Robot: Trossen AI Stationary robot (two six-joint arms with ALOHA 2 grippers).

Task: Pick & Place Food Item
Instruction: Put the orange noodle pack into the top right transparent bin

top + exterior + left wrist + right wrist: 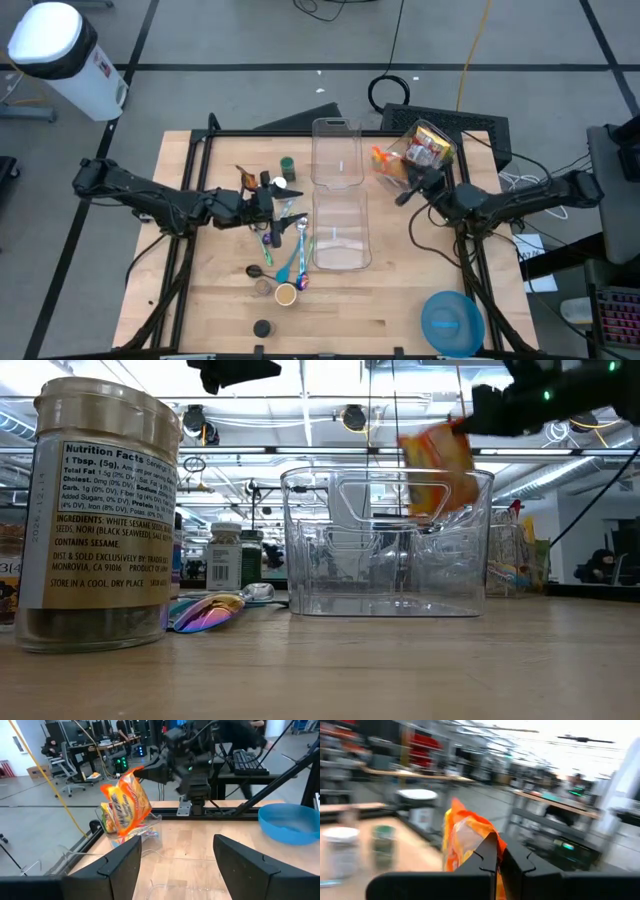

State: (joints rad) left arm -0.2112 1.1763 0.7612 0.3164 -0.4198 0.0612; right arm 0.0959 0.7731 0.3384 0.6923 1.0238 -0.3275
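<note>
An orange snack packet (420,150) is held clamped in the right pincer (408,183), lifted above the counter (400,300) beside the clear bins (340,230). The left pincer (268,205) is seen open and empty over scattered utensils (290,250).

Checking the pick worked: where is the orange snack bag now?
In the high view the orange snack bag hangs lifted in the shut right tool, on the table's right side, beside the far clear bin.
</note>
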